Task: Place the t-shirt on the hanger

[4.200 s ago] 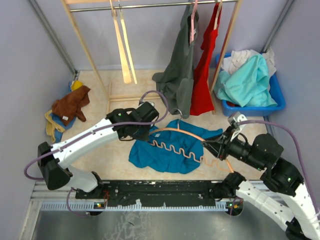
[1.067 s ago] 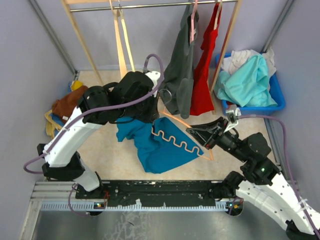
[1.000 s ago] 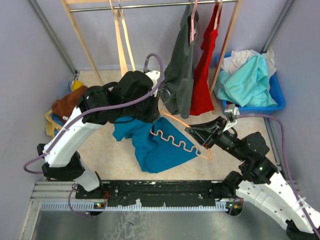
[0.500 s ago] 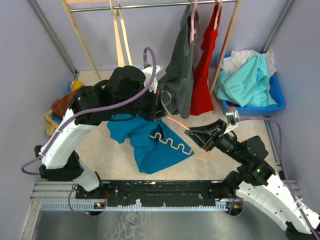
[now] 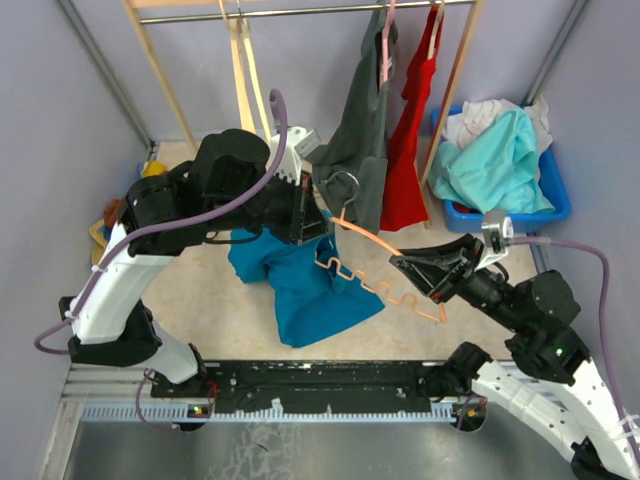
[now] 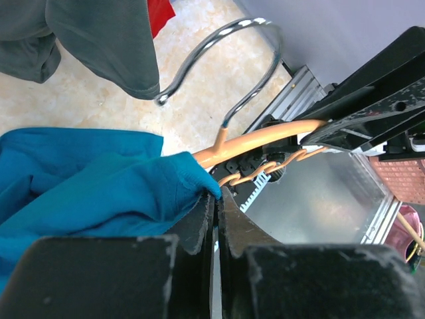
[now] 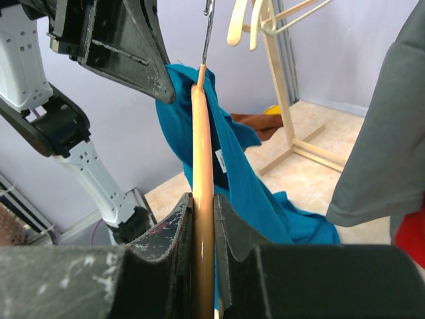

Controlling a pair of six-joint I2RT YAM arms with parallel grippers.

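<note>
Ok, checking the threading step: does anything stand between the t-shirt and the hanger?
Nothing visible does. The left gripper pinches the t-shirt right beside the hanger, at its neck; the right gripper clamps its arm. The dark grey shirt hangs near the hook, not between them.
</note>
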